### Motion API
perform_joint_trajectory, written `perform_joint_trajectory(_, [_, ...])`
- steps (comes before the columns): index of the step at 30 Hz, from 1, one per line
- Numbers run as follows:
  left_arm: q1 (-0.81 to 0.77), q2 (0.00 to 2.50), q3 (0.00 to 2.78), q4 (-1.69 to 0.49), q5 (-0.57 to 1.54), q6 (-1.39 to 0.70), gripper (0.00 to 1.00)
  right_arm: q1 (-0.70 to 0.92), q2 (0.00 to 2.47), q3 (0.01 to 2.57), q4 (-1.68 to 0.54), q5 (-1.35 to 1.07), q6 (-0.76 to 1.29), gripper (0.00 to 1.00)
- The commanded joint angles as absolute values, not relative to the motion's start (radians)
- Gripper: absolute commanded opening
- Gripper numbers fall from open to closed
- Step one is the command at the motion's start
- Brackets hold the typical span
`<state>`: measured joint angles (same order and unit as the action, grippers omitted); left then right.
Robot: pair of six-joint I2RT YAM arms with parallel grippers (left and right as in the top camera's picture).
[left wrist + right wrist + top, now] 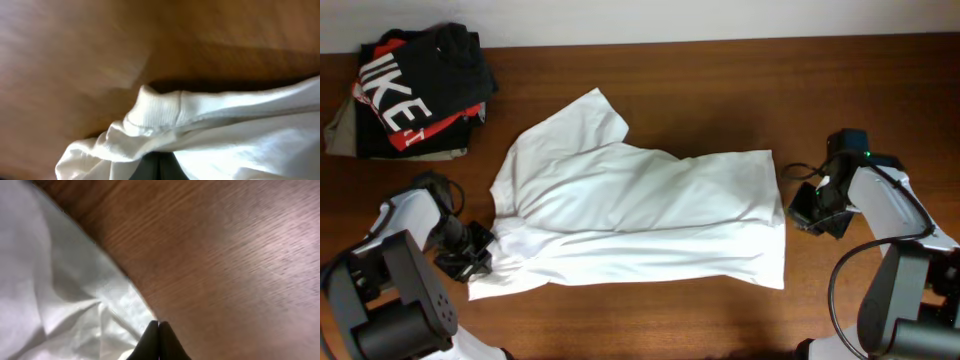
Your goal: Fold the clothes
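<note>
The white T-shirt (640,210) lies across the middle of the brown table, its hem to the right and one sleeve (585,115) pointing up. My left gripper (475,250) is at the shirt's lower left corner. In the left wrist view its dark fingers (157,169) are together and wrapped in white fabric (240,135), just below the ribbed neckband (155,107). My right gripper (810,210) is just off the shirt's right edge. In the right wrist view its fingertips (158,325) are pressed shut at the very edge of the fabric (50,280), with no cloth seen between them.
A pile of folded clothes sits at the back left corner: a black shirt with white letters and red (410,90) on top of a grey-olive garment (340,130). Bare wood (240,255) lies to the right of the shirt.
</note>
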<state>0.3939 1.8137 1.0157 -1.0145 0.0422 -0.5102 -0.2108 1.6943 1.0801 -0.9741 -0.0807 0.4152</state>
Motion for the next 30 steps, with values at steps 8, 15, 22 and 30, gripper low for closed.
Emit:
perform_joint_trajectory(8, [0.249,1.460,0.998,-1.082,0.091,-0.476,0.44,-0.215,1.695,1.118,-0.971,-0.283,0.318,0.68])
perform_joint_trajectory(15, [0.138,1.602,0.997,-1.082,0.091,-0.504,0.51,-0.215,1.695,1.116,-0.968,-0.281,0.302,0.69])
perform_joint_trajectory(22, [0.138,1.681,0.997,-1.024,0.091,-0.503,0.45,-0.215,1.695,1.116,-0.948,-0.281,0.292,0.69])
perform_joint_trajectory(30, [0.138,1.688,0.997,-1.003,0.120,-0.503,0.30,-0.215,1.695,1.116,-0.923,-0.281,0.297,0.69])
